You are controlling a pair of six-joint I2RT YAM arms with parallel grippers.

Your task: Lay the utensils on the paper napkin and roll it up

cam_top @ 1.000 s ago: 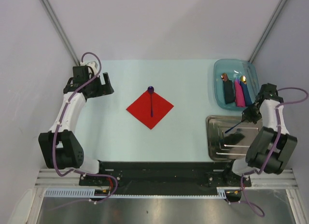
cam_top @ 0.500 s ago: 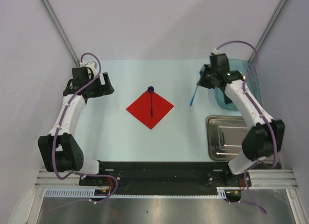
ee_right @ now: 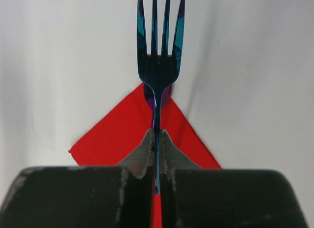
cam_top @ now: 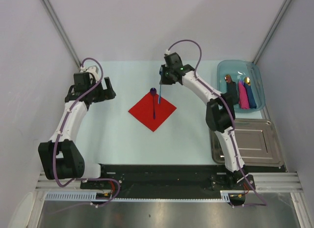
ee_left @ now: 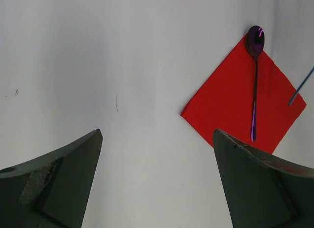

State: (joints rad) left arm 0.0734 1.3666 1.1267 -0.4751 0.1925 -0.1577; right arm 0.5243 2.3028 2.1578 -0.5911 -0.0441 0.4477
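Two utensils, one napkin. Purple-bowled spoon [cam_top: 153,102]: lies corner to corner on the red paper napkin [cam_top: 147,112], bowl at the far corner, on the worktop [cam_top: 113,129]. Blue fork [cam_top: 160,95]: clamped by its handle in the right gripper [cam_top: 163,82], tines pointing away from it, over the napkin's far right edge, just beside the spoon. Left gripper [cam_top: 109,89]: jaws wide apart, well left of the napkin.

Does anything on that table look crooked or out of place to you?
Nothing much. The spoon lies along the red napkin, its bowl poking past the far corner; the right end effector holds the blue fork above it.
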